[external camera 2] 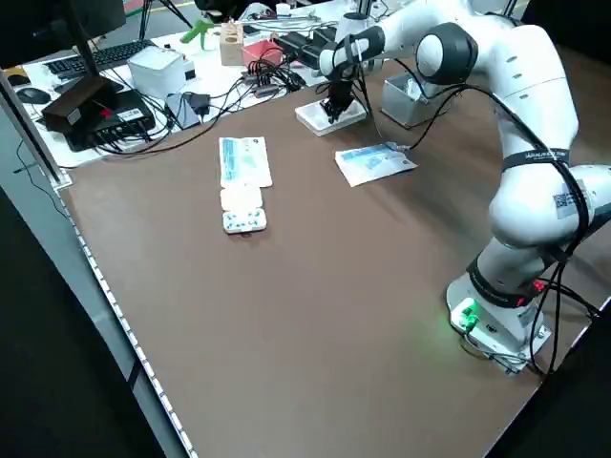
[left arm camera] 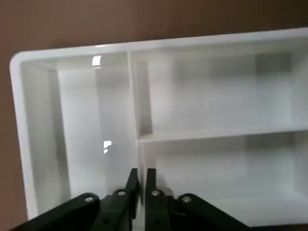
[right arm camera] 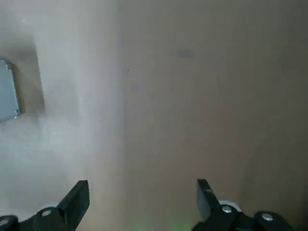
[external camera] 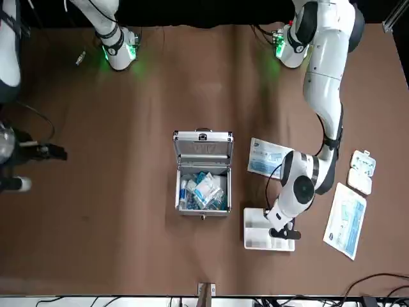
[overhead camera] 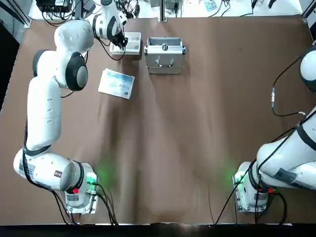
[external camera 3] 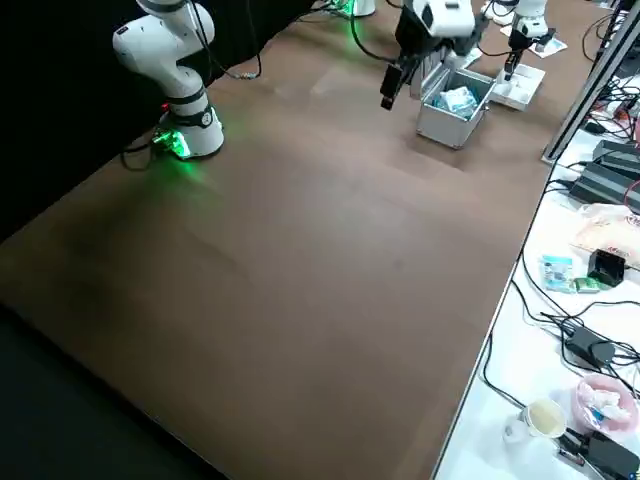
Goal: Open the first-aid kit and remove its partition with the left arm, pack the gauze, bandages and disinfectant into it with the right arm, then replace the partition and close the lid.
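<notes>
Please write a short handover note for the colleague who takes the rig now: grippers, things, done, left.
Left gripper: closed on the divider of the partition, which is beside the kit.
Right gripper: open and empty, above bare table at the robot's right.
First-aid kit: lid up, packets inside.
Done: kit opened, partition out, supplies packed, as far as visible.
Left: replace partition, close lid.

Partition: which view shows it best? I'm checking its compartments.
The left wrist view: the partition's dividers fill it. Front and left side views show the whole tray smaller; top and right side, partly covered; right wrist, none.
</notes>
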Motion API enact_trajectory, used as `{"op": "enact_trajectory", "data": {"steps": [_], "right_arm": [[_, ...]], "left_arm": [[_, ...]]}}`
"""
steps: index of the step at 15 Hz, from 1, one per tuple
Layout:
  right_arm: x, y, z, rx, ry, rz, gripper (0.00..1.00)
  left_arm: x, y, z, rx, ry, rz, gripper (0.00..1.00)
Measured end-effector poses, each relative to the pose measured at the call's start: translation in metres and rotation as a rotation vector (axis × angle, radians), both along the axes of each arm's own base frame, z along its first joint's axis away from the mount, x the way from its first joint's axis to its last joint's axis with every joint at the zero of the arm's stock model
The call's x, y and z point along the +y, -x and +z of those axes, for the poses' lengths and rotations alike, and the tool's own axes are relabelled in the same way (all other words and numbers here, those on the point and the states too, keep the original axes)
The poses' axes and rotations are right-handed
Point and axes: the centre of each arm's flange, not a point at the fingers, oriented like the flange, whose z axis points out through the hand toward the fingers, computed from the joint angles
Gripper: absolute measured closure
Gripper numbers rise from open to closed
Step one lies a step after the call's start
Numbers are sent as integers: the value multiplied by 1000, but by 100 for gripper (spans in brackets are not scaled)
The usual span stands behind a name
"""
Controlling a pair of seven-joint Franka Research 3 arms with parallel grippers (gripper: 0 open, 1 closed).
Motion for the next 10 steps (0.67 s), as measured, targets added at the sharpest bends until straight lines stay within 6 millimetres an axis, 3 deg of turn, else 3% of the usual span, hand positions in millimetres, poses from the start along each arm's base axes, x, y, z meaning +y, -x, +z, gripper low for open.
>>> {"op": "enact_trajectory", "data": {"steps": [1, 2, 5, 7, 10], "right_arm": [[-3, 9, 14, -17, 15, 4, 2], [-4, 17, 28, -33, 30, 2, 2], [3, 44, 62, -66, 78, 1, 2], [16, 61, 72, -73, 96, 16, 2], [30, 81, 69, -68, 49, 29, 1]], "left_arm": [[-3, 0, 1, -2, 0, -2, 95], [-6, 1, 2, -5, 0, -3, 97], [-6, -1, 8, -14, 0, -3, 97], [-3, -5, 18, -30, 1, 2, 97], [1, -11, 44, -62, 9, 9, 97]]}}
